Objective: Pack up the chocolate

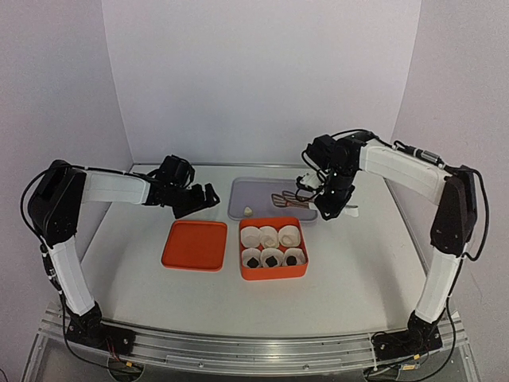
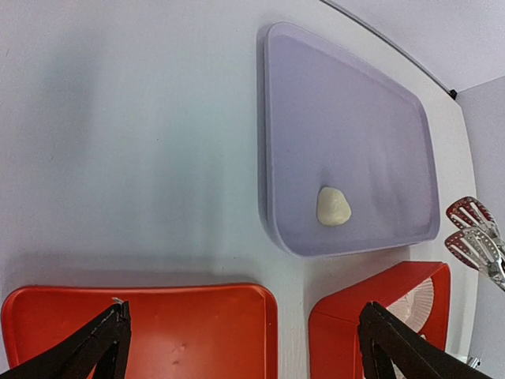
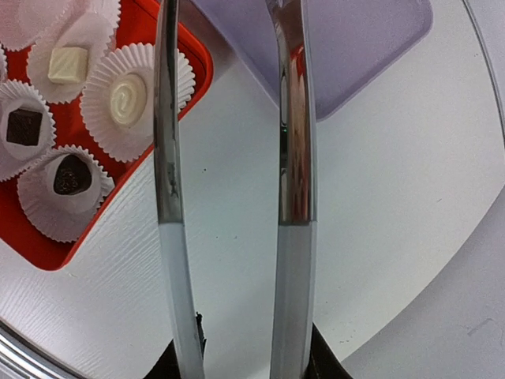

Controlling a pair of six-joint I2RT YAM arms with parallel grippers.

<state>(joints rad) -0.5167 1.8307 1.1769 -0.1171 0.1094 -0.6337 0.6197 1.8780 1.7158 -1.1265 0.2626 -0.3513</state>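
Observation:
One cream-white chocolate lies alone on the lavender tray, also seen from above as a pale chocolate. The red box holds paper cups with several chocolates: white ones and dark ones. My right gripper is shut on metal tongs. The tongs' red tips hover over the tray, right of the loose piece, with nothing between them. My left gripper hangs open over the back edge of the lid.
An orange-red lid lies flat to the left of the box. The tray sits just behind the box. White walls close the table at the back and both sides.

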